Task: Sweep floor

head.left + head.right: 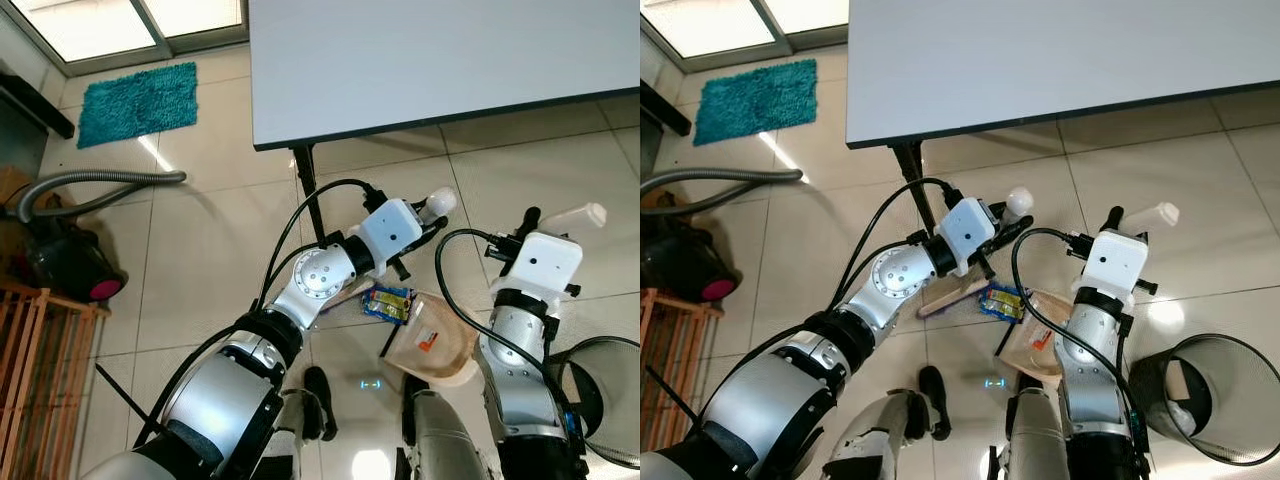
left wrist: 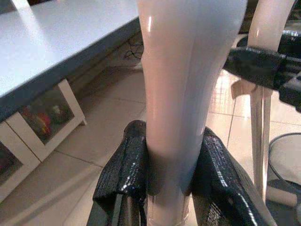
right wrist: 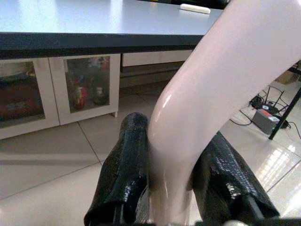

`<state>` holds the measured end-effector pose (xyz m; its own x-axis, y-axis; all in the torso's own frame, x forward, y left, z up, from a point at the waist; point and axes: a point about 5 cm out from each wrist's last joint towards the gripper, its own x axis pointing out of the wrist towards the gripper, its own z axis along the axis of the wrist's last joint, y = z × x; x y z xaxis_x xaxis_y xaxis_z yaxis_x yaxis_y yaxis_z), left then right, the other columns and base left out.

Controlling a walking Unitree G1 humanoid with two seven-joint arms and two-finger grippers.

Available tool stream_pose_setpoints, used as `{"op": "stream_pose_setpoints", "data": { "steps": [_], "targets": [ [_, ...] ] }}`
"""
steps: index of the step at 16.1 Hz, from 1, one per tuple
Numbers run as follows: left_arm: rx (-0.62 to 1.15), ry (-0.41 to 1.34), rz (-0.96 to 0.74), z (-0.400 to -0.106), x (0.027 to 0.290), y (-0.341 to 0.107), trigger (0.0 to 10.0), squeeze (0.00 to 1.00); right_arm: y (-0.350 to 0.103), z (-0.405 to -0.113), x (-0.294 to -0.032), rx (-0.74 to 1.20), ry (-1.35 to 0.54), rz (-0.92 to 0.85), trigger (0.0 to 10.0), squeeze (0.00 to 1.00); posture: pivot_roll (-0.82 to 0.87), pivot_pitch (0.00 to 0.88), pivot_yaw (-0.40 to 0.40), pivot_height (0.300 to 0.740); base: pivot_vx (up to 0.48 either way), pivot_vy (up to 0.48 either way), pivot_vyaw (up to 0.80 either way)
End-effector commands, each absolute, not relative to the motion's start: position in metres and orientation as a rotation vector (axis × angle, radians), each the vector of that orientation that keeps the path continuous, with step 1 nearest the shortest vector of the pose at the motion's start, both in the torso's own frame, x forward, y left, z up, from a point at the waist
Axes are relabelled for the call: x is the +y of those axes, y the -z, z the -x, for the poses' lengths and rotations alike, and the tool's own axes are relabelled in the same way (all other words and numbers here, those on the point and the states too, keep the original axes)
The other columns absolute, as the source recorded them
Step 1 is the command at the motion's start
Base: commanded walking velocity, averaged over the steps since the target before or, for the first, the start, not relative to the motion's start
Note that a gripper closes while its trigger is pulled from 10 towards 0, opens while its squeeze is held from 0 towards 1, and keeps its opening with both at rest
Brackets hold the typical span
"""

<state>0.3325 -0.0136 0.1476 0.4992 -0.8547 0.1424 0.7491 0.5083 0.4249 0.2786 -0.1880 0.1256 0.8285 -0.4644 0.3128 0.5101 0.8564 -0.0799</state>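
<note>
Gripped between my 2 black fingers [image 2: 127,174], the white broom handle [image 2: 188,84] fills the space right at my left wrist, so my left gripper [image 1: 432,222] is clamped on it. Lower down, the broom's wooden head [image 1: 955,293] rests on the tile just beside a yellow-and-blue wrapper [image 1: 1002,301], near the table leg [image 1: 910,165]. To the right of that, the dustpan [image 1: 1032,345] lies on the floor with some litter in its tray, and my right gripper [image 1: 1118,220] is closed tight on its curved white handle [image 3: 225,75]. Furthest right stands a mesh waste bin [image 1: 1230,440].

I see 3 risks. A stroke that is too quick could flick the light wrapper past the pan's lip or under the table [image 1: 420,60]. My arms sit close together, and the black cables [image 1: 1025,250] looping between them could snag on a handle. Tilting the pan while I reposition could spill what it already holds.
</note>
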Motion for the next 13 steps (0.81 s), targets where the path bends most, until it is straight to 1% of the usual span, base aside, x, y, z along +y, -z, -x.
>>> {"op": "stream_pose_setpoints", "data": {
  "steps": [1, 3, 4, 11, 12, 13],
  "targets": [
    [-0.335, 1.073, -0.291, -0.318, -0.037, -0.141, 10.0, 0.0, -0.101, -0.271, -0.186, -0.157, 0.511, 0.175, 10.0, 0.0, -0.09, 0.383, 0.198, 0.74, 0.0, 0.0, 0.0],
    [-0.337, 1.093, -0.263, -0.315, -0.042, -0.142, 10.0, 0.0, -0.101, -0.27, -0.186, -0.155, 0.512, 0.175, 10.0, 0.0, -0.09, 0.381, 0.197, 0.74, 0.0, 0.0, 0.0],
    [-0.356, 1.133, -0.213, -0.31, -0.051, -0.146, 10.0, 0.0, -0.101, -0.27, -0.186, -0.153, 0.511, 0.176, 10.0, 0.0, -0.1, 0.38, 0.198, 0.74, 0.0, 0.0, 0.0],
    [-0.481, 1.268, -0.154, -0.289, -0.078, -0.162, 10.0, 0.0, -0.102, -0.266, -0.189, -0.15, 0.514, 0.183, 10.0, 0.0, -0.11, 0.373, 0.203, 0.74, 0.0, 0.0, 0.0],
    [-0.499, 1.284, -0.132, -0.285, -0.083, -0.164, 10.0, 0.0, -0.102, -0.266, -0.189, -0.15, 0.516, 0.183, 10.0, 0.0, -0.11, 0.371, 0.203, 0.74, 0.0, 0.0, 0.0],
    [-0.506, 1.269, -0.041, -0.281, -0.093, -0.172, 10.0, 0.0, -0.102, -0.265, -0.19, -0.15, 0.523, 0.18, 10.0, 0.0, -0.12, 0.371, 0.205, 0.74, 0.0, 0.0, 0.0]
  ]
}}
